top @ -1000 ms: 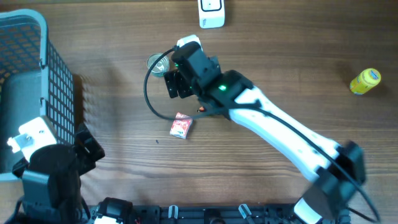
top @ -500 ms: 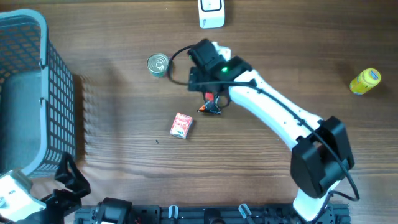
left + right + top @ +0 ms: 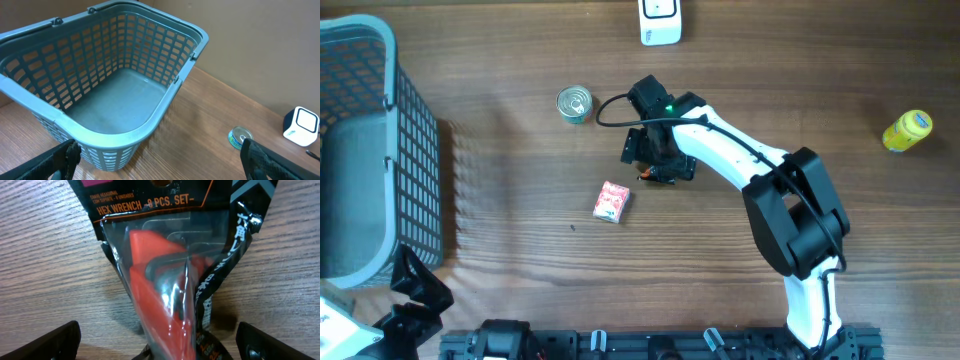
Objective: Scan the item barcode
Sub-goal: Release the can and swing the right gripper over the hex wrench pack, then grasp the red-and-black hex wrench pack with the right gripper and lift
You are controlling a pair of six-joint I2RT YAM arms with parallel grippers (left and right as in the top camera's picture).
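Observation:
A hex wrench set in a black and orange blister pack (image 3: 170,280) lies on the wooden table, its red holder under clear plastic. My right gripper (image 3: 162,342) hangs open right above it, one finger on each side of the pack and neither touching it. In the overhead view that gripper (image 3: 658,160) covers most of the pack, and only an orange edge (image 3: 647,177) shows. The white scanner (image 3: 660,20) stands at the table's far edge. My left gripper (image 3: 160,160) is open and empty near the front left corner (image 3: 415,295), facing the basket.
A grey plastic basket (image 3: 420,150) fills the left side, its rim (image 3: 115,135) close to my left fingers. A tin can (image 3: 574,103) and a small red box (image 3: 612,201) lie left of the pack. A yellow bottle (image 3: 907,130) lies at the far right.
My right arm swung from above the can rightward and down over the wrench pack. The left arm drew back toward the front left corner. Both grippers stayed open.

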